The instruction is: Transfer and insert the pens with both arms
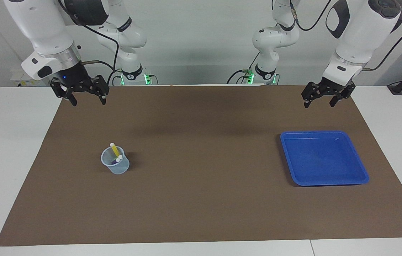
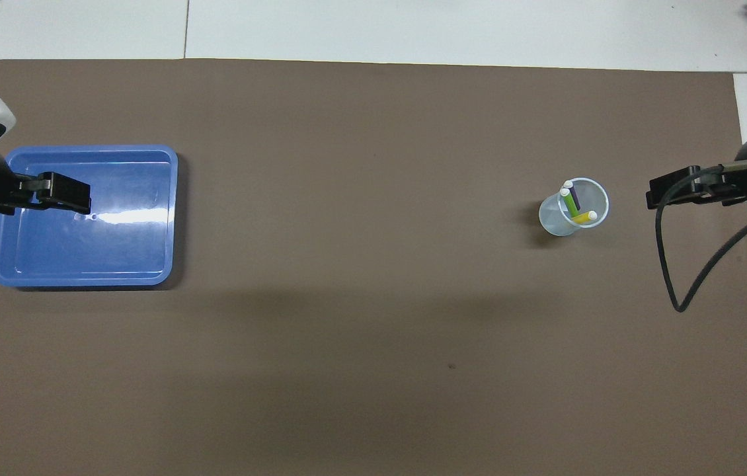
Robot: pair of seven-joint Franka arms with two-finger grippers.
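I see left gripper (image 1: 318, 102) spread wide, empty, raised over mat (image 1: 201, 199) near blue tray (image 1: 359, 167). Right gripper (image 1: 87, 100) also wide, empty, over mat edge. Pens (image 2: 573, 203) stand in clear cup (image 1: 120, 168), right arm's end.

A white table (image 1: 9, 149) carries a brown mat (image 1: 201, 199) (covering most of its top). On the mat stand a clear cup (image 1: 116, 165) toward the right arm's end and a blue tray (image 1: 295, 174) toward the left arm's end.
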